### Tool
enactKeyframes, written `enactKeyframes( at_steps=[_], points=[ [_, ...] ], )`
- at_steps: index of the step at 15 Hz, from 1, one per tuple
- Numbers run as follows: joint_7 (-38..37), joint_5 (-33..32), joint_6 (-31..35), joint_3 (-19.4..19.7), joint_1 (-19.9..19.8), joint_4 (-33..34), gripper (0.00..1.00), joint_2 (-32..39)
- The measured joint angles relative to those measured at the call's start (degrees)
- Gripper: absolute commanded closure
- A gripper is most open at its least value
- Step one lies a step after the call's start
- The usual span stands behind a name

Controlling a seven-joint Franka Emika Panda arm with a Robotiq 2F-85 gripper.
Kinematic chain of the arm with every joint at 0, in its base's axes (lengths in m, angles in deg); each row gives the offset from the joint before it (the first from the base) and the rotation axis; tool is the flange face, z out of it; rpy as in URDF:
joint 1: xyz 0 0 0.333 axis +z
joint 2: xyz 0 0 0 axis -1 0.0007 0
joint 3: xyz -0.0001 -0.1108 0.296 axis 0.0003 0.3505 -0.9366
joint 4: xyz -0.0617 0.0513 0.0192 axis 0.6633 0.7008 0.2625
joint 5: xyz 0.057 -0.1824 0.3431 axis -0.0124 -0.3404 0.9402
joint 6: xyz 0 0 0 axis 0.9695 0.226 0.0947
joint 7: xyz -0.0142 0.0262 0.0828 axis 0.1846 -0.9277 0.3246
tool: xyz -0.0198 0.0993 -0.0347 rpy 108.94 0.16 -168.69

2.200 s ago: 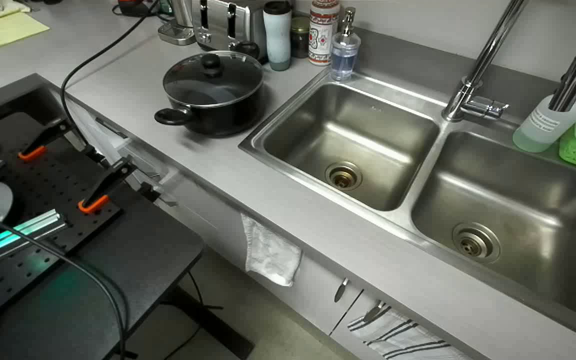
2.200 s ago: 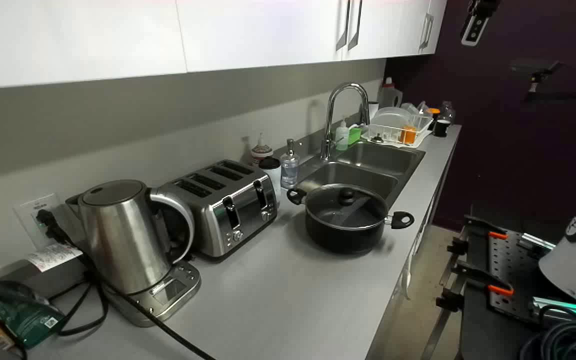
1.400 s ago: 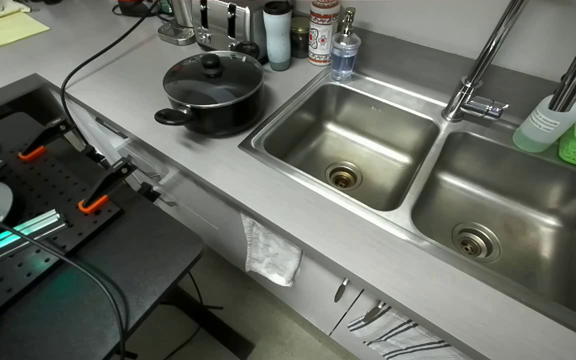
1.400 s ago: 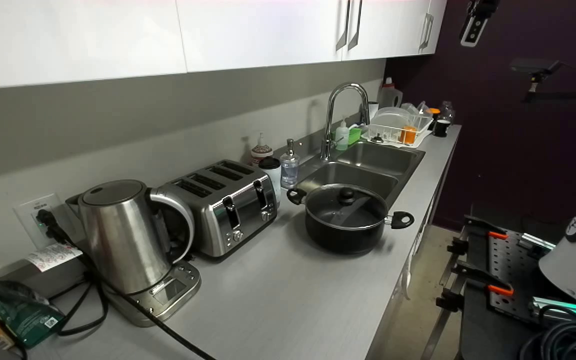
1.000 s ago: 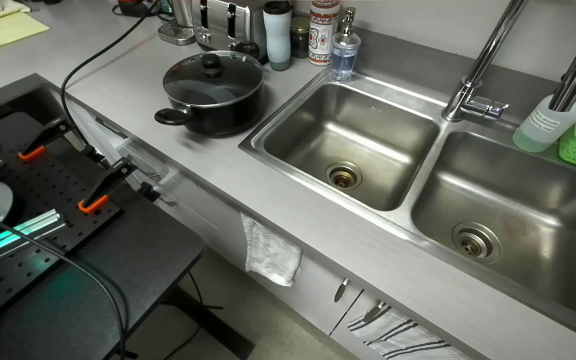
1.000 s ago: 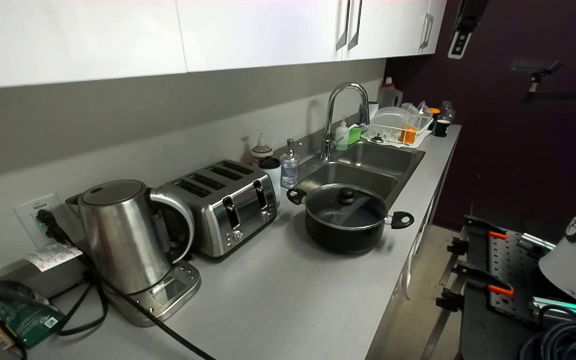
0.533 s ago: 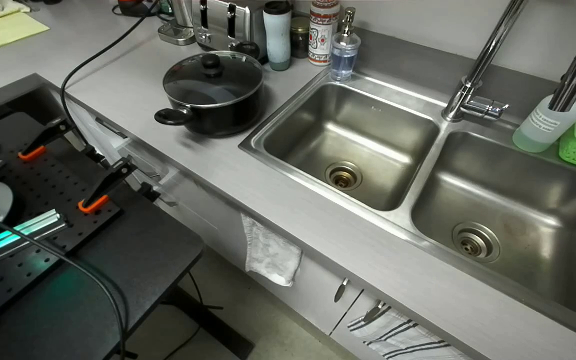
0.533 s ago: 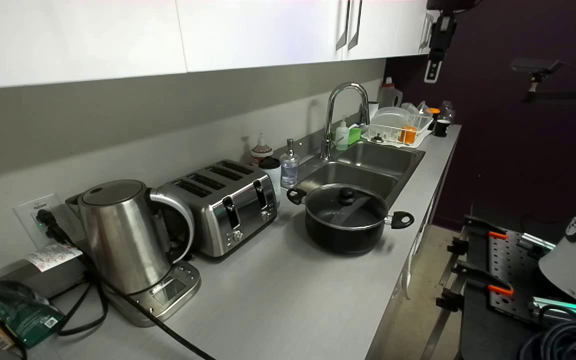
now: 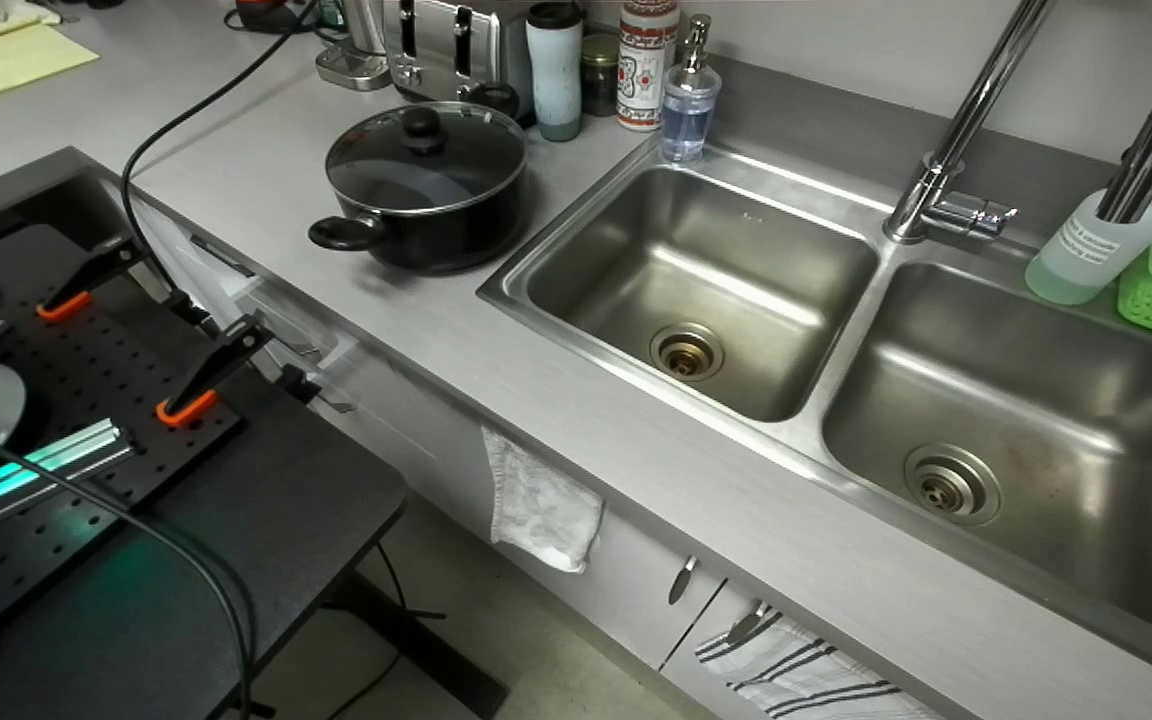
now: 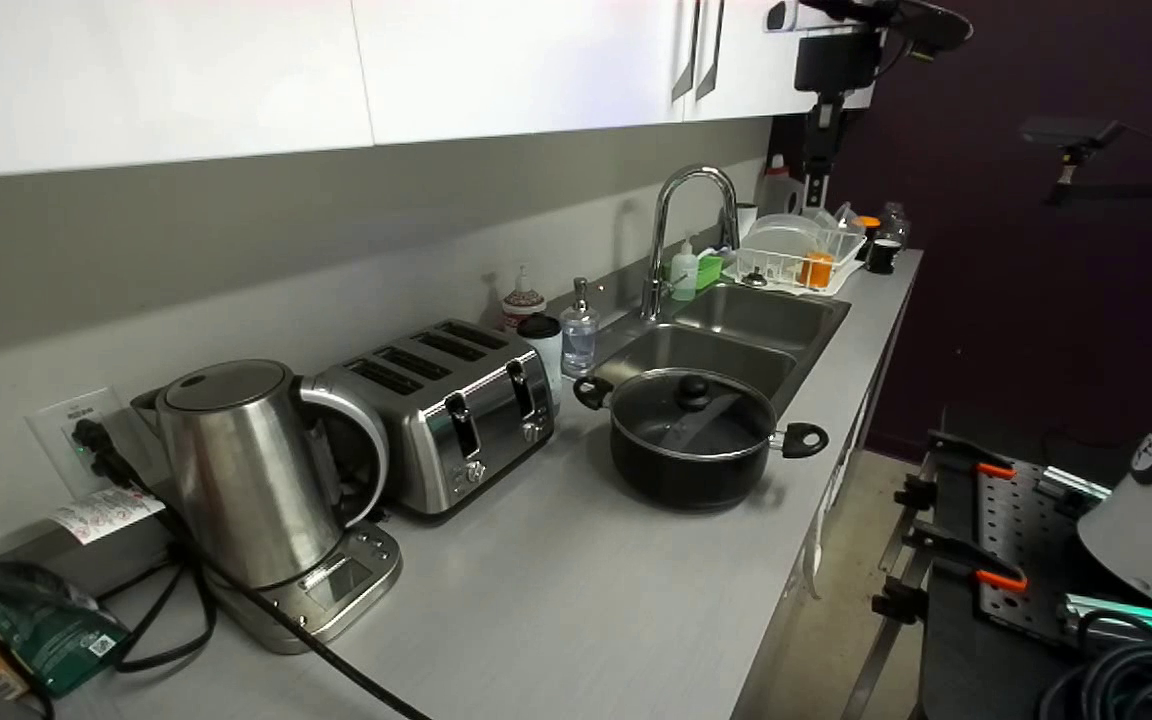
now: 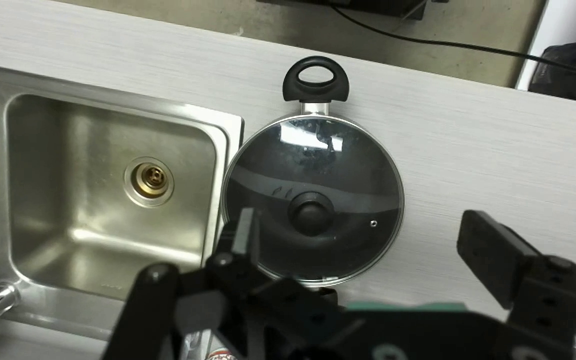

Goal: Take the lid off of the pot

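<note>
A glass lid [image 11: 313, 185] with a black knob [image 11: 311, 217] sits on a black pot [image 10: 691, 480], which stands on a grey counter [image 10: 586, 600] right beside the steel sink [image 9: 756, 350]. One pot handle [image 9: 498, 98] reaches close to a toaster [image 10: 481, 400] and a tumbler [image 9: 558, 85]; a soap dispenser [image 9: 688, 120] stands at the sink's corner. White cabinets [image 10: 536, 70] hang overhead. The gripper [image 11: 360, 220] hangs well above the lid, fingers spread wide; in the wrist view, one overlaps the lid's edge, the other the counter.

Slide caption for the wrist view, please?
Glass lid on the black pot beside the sink, open jaws in foreground.
</note>
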Motion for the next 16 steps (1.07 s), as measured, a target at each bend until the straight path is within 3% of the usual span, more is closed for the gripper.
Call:
enactKeyframes(
  at_steps=[16],
  points=[
    [3.83,-2.19,16.25,1.44,-2.13,8.47,0.00,26.79]
  ],
)
